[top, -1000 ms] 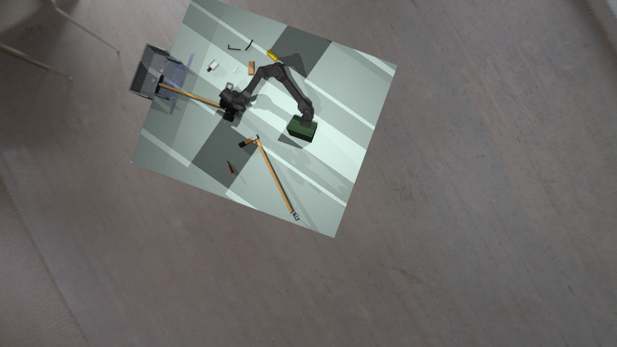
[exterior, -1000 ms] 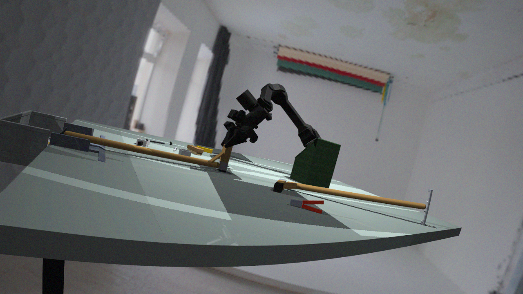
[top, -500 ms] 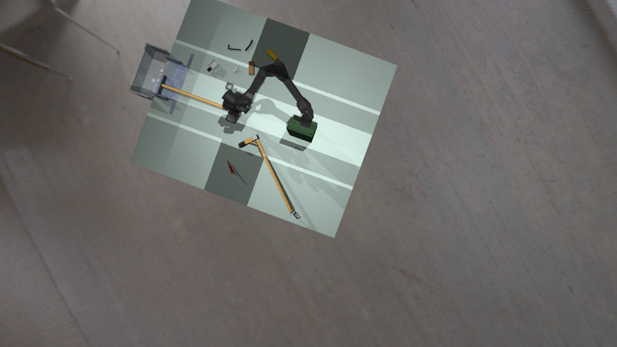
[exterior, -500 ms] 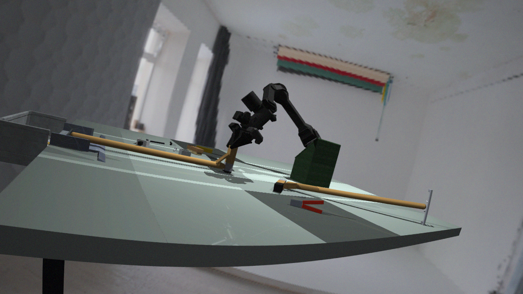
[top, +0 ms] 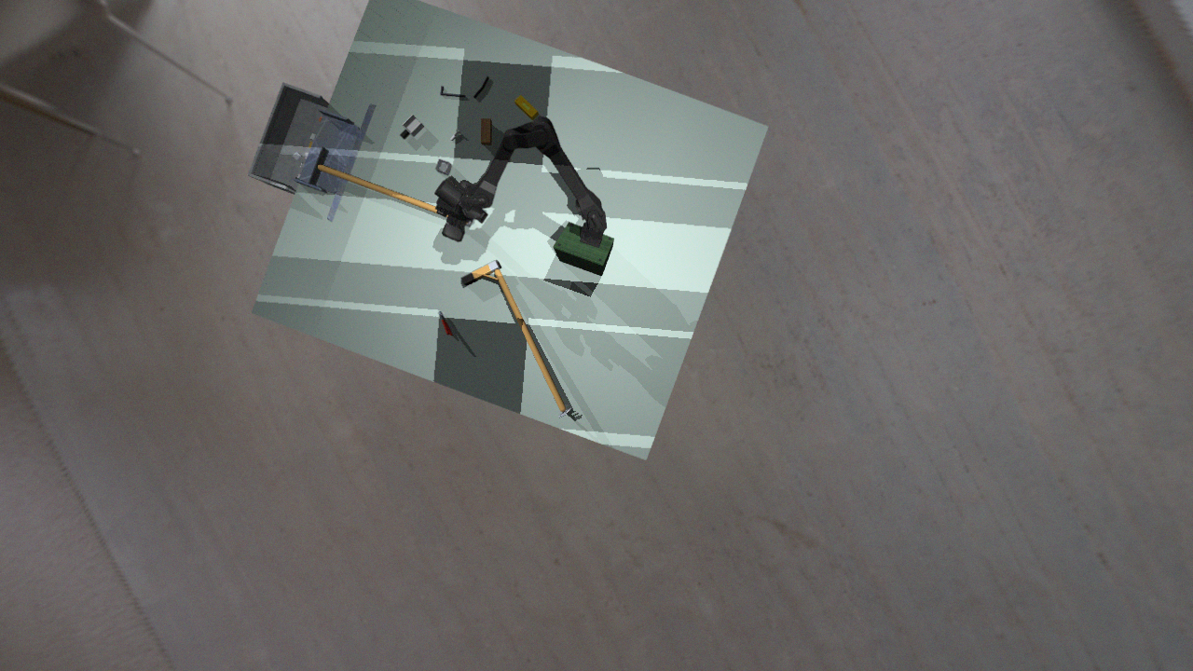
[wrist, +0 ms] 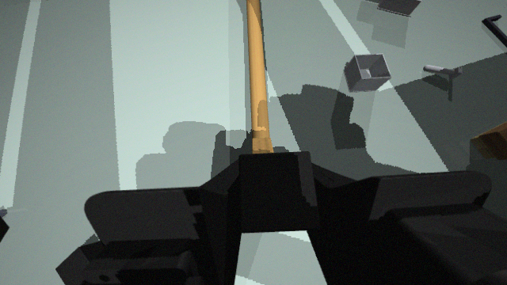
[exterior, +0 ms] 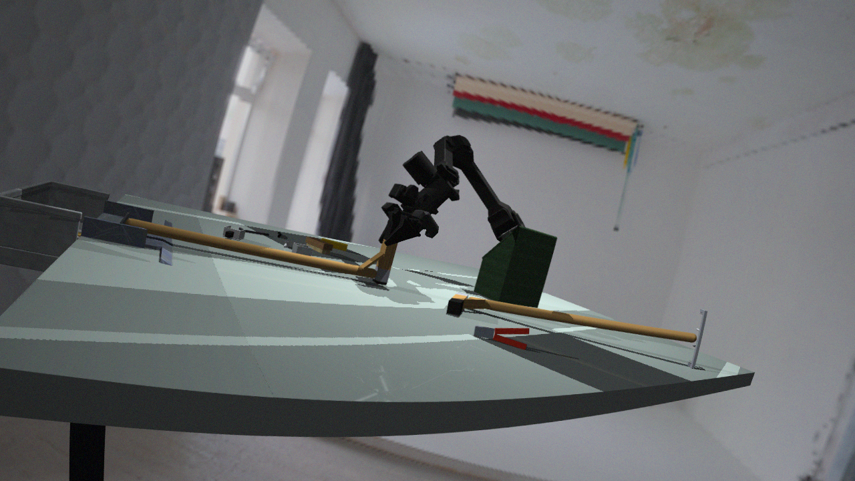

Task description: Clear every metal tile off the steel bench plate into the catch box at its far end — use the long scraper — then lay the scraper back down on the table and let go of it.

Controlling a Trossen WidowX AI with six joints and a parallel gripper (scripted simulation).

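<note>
- so my gripper (top: pixel 451 218) (exterior: pixel 389 240) (wrist: pixel 265 161) is clamped on the upright grip of the long scraper (top: pixel 379 190) (exterior: pixel 250 249) (wrist: pixel 258 75)
- scraper's dark head is over the bench plate (top: pixel 340 133), right by the catch box (top: pixel 265 137) (exterior: pixel 41 206)

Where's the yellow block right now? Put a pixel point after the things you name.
In the top view, the yellow block (top: pixel 526 106) (exterior: pixel 336 244) lies up and right of the brown block (top: pixel 486 131) (exterior: pixel 318 244).

Bright stripes and dark patches on the table
Light bands cross the pale tabletop (top: pixel 634 258) (exterior: pixel 239 359) (wrist: pixel 170 59), with the arm's shadow on it. The arm (top: pixel 567 171) (exterior: pixel 484 188) looks nearly black. The room behind is dim and blurry, and the table's near edge looks bent.
</note>
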